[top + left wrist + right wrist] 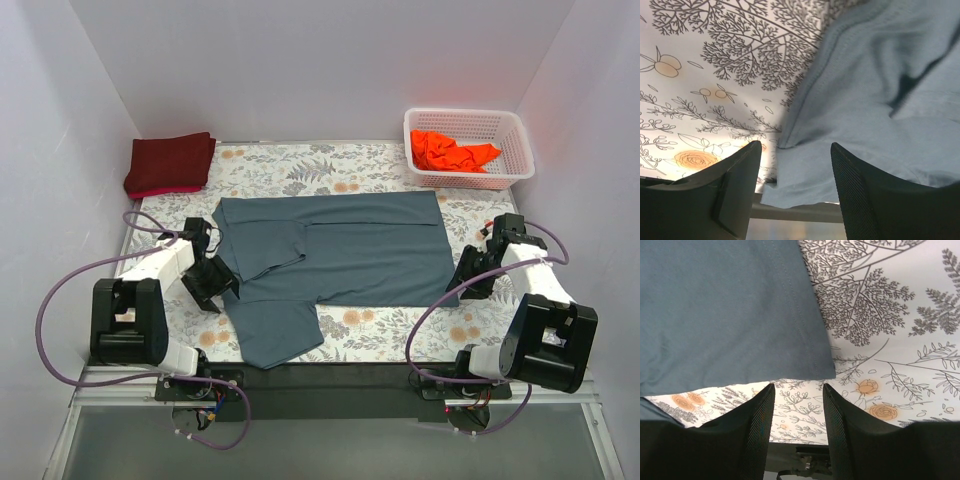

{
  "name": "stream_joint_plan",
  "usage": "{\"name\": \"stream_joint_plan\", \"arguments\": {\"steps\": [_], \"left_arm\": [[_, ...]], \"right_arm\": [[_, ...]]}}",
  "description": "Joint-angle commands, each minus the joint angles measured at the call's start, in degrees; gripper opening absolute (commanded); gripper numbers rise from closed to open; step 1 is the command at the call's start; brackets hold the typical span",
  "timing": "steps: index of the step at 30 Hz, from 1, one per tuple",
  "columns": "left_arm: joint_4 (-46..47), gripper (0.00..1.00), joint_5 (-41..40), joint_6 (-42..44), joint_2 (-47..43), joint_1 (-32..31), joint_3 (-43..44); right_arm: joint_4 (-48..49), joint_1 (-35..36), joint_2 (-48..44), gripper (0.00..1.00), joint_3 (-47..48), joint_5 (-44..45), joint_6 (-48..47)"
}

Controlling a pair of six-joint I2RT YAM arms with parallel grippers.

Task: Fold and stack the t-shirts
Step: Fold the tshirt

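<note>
The slate blue-grey t-shirt [340, 250] lies spread across the floral table, one sleeve folded in and a lower flap [272, 330] reaching toward the near edge. My left gripper [213, 287] is open and empty at the shirt's left edge; the cloth [880, 100] fills the right half of its wrist view. My right gripper [463, 283] is open and empty at the shirt's near right corner [815, 367]. The dark maroon t-shirt [170, 163] lies folded at the back left. The bright orange t-shirt [452, 152] is crumpled in the basket.
A white lattice basket [467, 148] stands at the back right. White walls enclose the table on three sides. The table's dark near edge [330, 372] runs between the arm bases.
</note>
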Motion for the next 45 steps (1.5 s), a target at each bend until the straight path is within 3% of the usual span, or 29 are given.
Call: {"name": "stream_joint_plan", "arguments": {"steps": [1, 9, 12, 16, 18, 25, 45], "left_arm": [[1.6, 0.56, -1.3, 0.2, 0.9, -0.2, -0.8], [3.7, 0.49, -0.9, -0.5, 2.9, -0.3, -1.7], [3.9, 0.39, -0.9, -0.5, 2.6, -0.3, -2.2], [3.0, 0.12, -1.0, -0.7, 1.3, -0.3, -2.9], [2.6, 0.06, -0.9, -0.9, 0.3, -0.3, -3.0], [1.1, 0.01, -0.6, -0.5, -1.2, -0.3, -3.2], [0.6, 0.00, 0.6, 0.1, -2.5, -0.3, -3.9]], "right_arm": [[1.2, 0.1, -2.1, 0.50, -1.0, 2.5, 0.6], [2.3, 0.1, -3.8, 0.50, -4.1, 5.6, 2.5], [2.4, 0.1, -4.2, 0.52, -4.9, 7.7, 3.5], [2.6, 0.1, -4.8, 0.60, -5.5, 9.9, 4.5], [3.0, 0.1, -5.0, 0.60, -6.0, 9.9, 4.6], [5.2, 0.1, -3.9, 0.51, -7.3, 5.4, 5.5], [9.1, 0.1, -1.7, 0.47, -11.2, 4.1, 6.8]]}}
